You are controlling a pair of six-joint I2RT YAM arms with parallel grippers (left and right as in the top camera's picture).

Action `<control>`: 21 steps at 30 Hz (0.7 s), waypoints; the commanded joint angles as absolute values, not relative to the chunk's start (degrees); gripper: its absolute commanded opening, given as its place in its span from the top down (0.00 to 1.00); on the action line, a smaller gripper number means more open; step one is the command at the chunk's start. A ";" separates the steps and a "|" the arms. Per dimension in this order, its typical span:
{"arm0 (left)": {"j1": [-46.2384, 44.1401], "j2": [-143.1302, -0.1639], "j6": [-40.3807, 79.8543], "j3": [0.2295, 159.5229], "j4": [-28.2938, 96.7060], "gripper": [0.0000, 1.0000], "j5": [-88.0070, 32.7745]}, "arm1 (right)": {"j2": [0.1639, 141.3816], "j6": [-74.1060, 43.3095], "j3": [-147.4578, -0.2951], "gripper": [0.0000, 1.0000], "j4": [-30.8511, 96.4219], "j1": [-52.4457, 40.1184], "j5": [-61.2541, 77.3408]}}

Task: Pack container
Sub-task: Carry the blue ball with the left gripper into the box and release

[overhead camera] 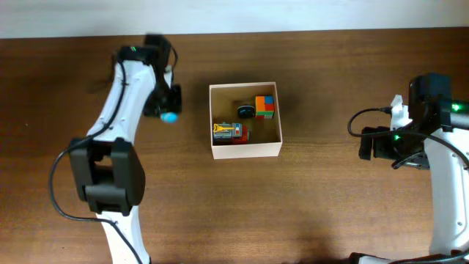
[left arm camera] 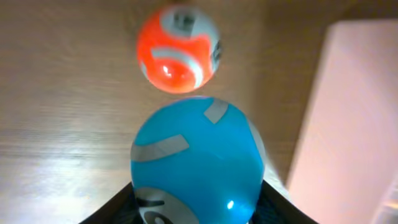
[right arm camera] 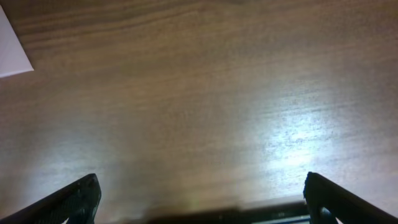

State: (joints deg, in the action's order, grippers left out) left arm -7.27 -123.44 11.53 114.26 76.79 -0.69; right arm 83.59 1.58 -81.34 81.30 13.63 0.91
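The container (overhead camera: 246, 150), a white-walled square box, sits mid-table and holds a multicoloured cube (overhead camera: 264, 105), a dark round toy (overhead camera: 245, 111) and a yellow, blue and red toy (overhead camera: 229, 131). My left gripper (overhead camera: 165, 108) is left of it, shut on a blue ball (overhead camera: 170, 116) with grey markings (left arm camera: 198, 165), which fills the left wrist view. An orange and grey ball (left arm camera: 179, 50) is held up off the table just beyond it. The box's white wall (left arm camera: 354, 124) is to the right. My right gripper (overhead camera: 370, 144) hovers open over bare wood (right arm camera: 202, 194), far right of the box.
The wooden table stretches around the box. A white corner (right arm camera: 12, 50) shows at the top left of the right wrist view. Cables trail from both arms (overhead camera: 363, 117).
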 commanded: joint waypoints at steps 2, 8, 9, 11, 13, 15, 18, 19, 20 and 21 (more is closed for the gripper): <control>-8.58 -123.00 10.59 128.31 83.35 0.51 -2.63 | 83.53 1.69 -81.32 0.01 81.30 14.00 0.16; -15.86 -123.00 10.59 136.73 85.86 0.51 -5.17 | 83.53 1.69 -81.32 0.01 81.30 14.00 0.16; -17.32 -123.00 10.59 136.73 85.43 0.51 -5.17 | 83.53 1.69 -81.32 0.01 81.30 14.00 0.16; -19.84 -123.07 10.57 136.53 84.75 0.50 -5.13 | 83.53 1.69 -81.32 0.01 81.30 14.00 0.16; -21.96 -123.11 10.57 136.07 84.03 0.50 -5.02 | 83.53 1.69 -81.32 0.02 81.30 14.00 0.16; -23.55 -123.22 10.57 135.90 83.68 0.50 -4.10 | 83.53 1.69 -81.32 0.01 81.30 14.00 0.16; -25.08 -123.55 10.57 135.90 83.40 0.32 -2.50 | 83.53 1.69 -81.32 0.01 81.30 14.00 0.16; -25.39 -123.59 10.57 135.90 83.35 0.31 -2.09 | 83.53 1.69 -81.32 0.01 81.30 14.00 0.16; -25.47 -123.76 10.57 135.90 83.22 0.30 -1.91 | 83.53 1.69 -81.32 0.01 81.30 14.00 0.16; -25.47 -123.79 10.57 135.90 83.15 0.23 -1.93 | 83.53 1.69 -81.32 0.01 81.30 14.00 0.16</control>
